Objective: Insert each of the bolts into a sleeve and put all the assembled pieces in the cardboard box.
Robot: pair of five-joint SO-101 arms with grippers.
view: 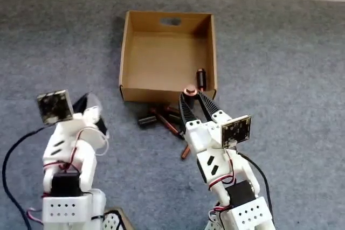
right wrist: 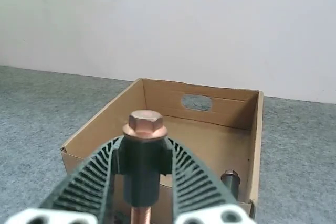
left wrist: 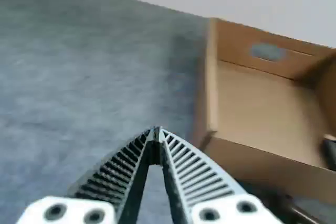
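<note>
Right gripper (right wrist: 143, 148): jaws part-open, clamping the sleeve (right wrist: 137, 177) of an upright bolt (right wrist: 144, 125) at the box (view: 161, 57) front wall, centre frame. Probably stiff, weighty, slick metal, best gripped mid-sleeve.
Left gripper (left wrist: 156, 136): jaws closed together, holding nothing.
Loose parts (view: 161, 119): lying below the box, overlapping, count unclear.

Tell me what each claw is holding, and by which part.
The right claw clamps an assembled piece by its dark sleeve, with the copper bolt head standing above the grip. The left claw is shut on nothing.
</note>
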